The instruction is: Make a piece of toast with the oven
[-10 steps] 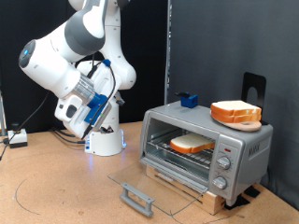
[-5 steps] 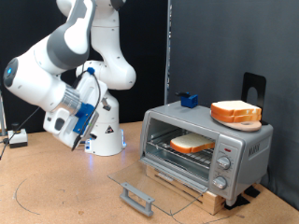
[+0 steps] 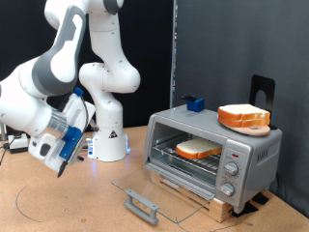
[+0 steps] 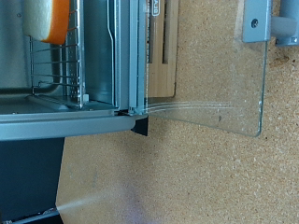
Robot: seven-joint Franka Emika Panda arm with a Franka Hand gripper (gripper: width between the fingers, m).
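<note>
The oven (image 3: 212, 150) stands on the counter (image 3: 58, 208) with its glass door (image 3: 159, 191) folded down flat. The piece of toast (image 3: 198, 149) lies inside on the wire rack (image 4: 51, 70). More slices (image 3: 243, 117) sit piled on the oven's roof. The pincer (image 3: 60, 164) hangs well apart, at the exterior view's left; it is spread wide open

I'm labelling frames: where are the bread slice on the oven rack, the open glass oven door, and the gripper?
Cream bread slice with tan crust (image 3: 198, 148): exterior view, top face.
Open glass oven door (image 3: 145, 189): exterior view, pane middle.
Gripper (image 3: 60, 166): exterior view, fingertips.
</note>
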